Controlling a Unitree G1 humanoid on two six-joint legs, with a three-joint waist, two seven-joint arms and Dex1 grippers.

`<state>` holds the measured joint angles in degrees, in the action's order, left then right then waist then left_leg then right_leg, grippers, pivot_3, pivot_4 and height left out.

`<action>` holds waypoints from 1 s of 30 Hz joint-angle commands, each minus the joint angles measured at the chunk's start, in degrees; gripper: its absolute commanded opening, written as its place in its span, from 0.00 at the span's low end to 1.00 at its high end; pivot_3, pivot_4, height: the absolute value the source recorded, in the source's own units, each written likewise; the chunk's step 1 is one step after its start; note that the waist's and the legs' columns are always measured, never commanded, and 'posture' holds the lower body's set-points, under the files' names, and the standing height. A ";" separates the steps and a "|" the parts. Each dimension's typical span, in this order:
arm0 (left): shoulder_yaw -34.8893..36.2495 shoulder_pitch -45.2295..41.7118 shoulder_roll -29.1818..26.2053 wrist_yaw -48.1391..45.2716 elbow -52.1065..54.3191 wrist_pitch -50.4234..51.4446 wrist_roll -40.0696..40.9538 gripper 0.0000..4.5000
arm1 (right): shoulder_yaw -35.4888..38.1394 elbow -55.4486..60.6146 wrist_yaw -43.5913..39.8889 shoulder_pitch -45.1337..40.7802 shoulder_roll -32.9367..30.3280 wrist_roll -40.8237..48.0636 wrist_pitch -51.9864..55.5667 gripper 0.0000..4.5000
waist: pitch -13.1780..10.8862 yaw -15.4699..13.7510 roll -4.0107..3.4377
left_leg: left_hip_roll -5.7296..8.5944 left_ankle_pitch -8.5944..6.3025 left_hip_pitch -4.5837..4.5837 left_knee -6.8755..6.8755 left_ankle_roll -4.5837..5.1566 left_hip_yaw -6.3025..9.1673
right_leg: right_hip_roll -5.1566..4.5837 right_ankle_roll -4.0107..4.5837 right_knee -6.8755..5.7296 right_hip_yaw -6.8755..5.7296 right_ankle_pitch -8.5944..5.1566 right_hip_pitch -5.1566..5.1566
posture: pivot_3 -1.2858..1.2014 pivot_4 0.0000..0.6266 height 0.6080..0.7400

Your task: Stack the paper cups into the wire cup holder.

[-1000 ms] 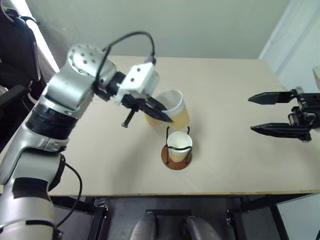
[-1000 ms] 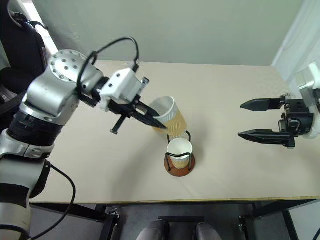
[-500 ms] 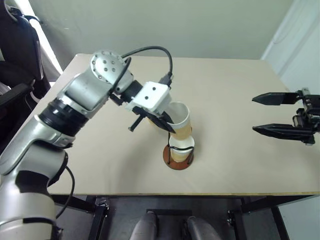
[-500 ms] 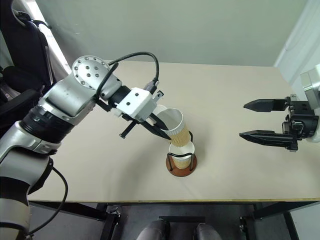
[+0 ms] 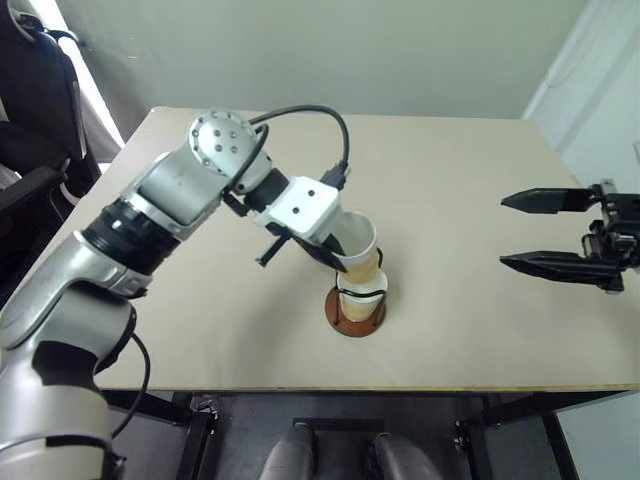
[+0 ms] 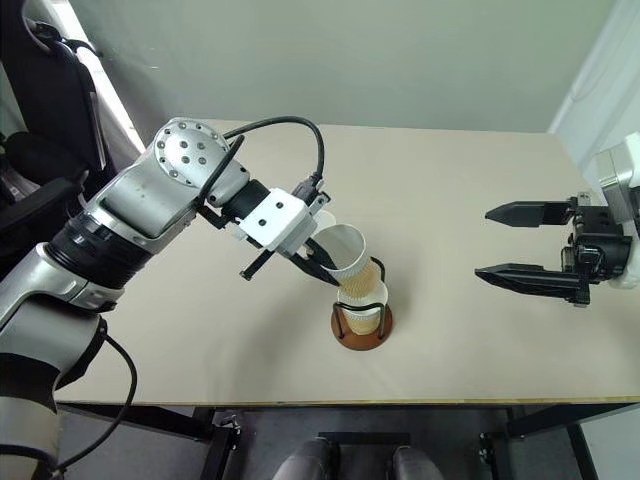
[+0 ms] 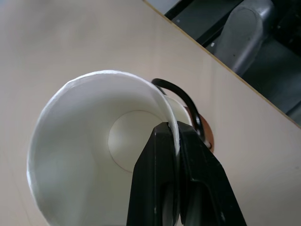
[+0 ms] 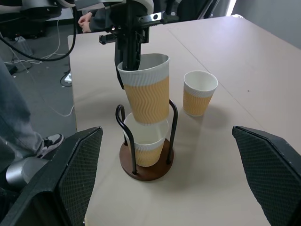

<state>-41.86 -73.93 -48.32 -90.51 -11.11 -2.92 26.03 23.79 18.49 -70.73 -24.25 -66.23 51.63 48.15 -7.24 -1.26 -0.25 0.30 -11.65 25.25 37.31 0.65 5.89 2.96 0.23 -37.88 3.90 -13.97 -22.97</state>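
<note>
My left gripper (image 5: 335,262) is shut on the rim of a tan-yellow paper cup (image 5: 358,248), one finger inside (image 7: 157,155) and one outside. The cup hangs tilted, and its bottom dips into a second paper cup (image 8: 145,145) seated in the wire cup holder (image 8: 146,170). The holder's reddish-brown base and black loops (image 5: 352,312) stand at the table's middle front. A third paper cup (image 8: 200,92) stands upright on the table just beyond the holder. My right gripper (image 5: 503,232) hovers open and empty far to the right, pointing at the holder.
The beige table (image 5: 470,330) has bare room around the holder and a front edge close to it. A dark chair (image 5: 35,110) stands off the table's left side. A person's leg and shoe (image 8: 44,141) are beside the table in the right wrist view.
My left gripper has lowered the held cup and turned it more upright, so its bottom now enters the cup in the holder. The right gripper has stayed where it was.
</note>
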 commanded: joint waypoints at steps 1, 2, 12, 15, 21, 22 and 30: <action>-0.21 -0.74 -0.37 -1.99 2.11 0.69 1.67 0.10 | 1.70 1.31 0.39 -0.21 -0.20 0.92 -1.14 1.00 | 0.00 0.00 0.00 | 0.00 0.00 0.00 0.02 0.00 0.00 | 0.00 -0.01 0.00 0.00 0.00 0.00 | 0.52 0.24 1.00; -0.25 -0.71 -0.19 -1.99 2.09 0.61 1.35 0.14 | 1.57 1.32 0.43 -0.13 -0.16 0.78 -1.31 1.00 | 0.00 0.00 0.00 | 0.00 0.00 0.00 0.03 0.01 0.00 | 0.00 -0.01 0.00 0.00 0.01 0.01 | 0.52 0.24 1.00; 6.25 0.05 7.23 -1.52 -4.63 -1.97 -5.58 0.90 | 1.78 1.75 1.38 0.90 0.27 0.59 -1.93 1.00 | -0.01 -0.03 -0.02 | 0.00 -0.11 0.16 0.43 0.17 0.01 | 0.00 -0.14 -0.03 0.00 0.09 0.01 | 0.52 0.24 1.00; 11.21 -0.76 9.71 1.69 -9.10 0.21 -6.76 0.97 | 1.93 1.54 1.40 0.93 -0.05 0.36 -2.15 1.00 | -0.01 -0.04 -0.03 | 0.00 -0.21 0.29 0.72 0.31 0.01 | 0.00 -0.26 -0.03 -0.01 0.16 0.00 | 0.52 0.24 1.00; 17.92 -0.07 9.65 9.36 -25.94 -4.60 -15.49 0.97 | 2.69 1.52 1.21 1.89 -0.76 0.29 -2.05 1.00 | 0.00 0.02 -0.05 | 0.01 -0.32 0.32 0.84 0.44 -0.11 | -0.02 -0.36 0.01 0.13 0.21 -0.01 | 0.52 0.24 1.00; 18.13 -0.05 9.77 9.89 -29.00 -5.96 -17.22 0.97 | 2.60 1.46 1.13 2.01 -0.85 0.22 -2.15 1.00 | 0.00 0.02 -0.07 | 0.01 -0.32 0.31 0.83 0.44 -0.11 | -0.02 -0.36 0.01 0.13 0.21 0.00 | 0.52 0.24 1.00; 21.82 -2.11 15.11 11.45 -47.09 -9.59 -22.83 0.97 | 1.43 1.56 2.34 1.63 -0.73 -0.03 -2.14 1.00 | 0.00 -0.53 -0.07 | 0.08 -0.35 0.74 0.98 0.51 -0.12 | -0.08 -0.49 0.01 0.17 0.29 -0.39 | 0.52 0.24 1.00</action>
<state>-22.03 -73.47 -33.53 -79.39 -57.61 -11.00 4.06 23.93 18.79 -68.80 -22.14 -66.11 51.46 46.51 -7.24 -1.79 -0.32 0.40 -12.00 26.08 38.30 1.17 5.73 2.86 -0.29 -37.86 4.08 -13.67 -23.44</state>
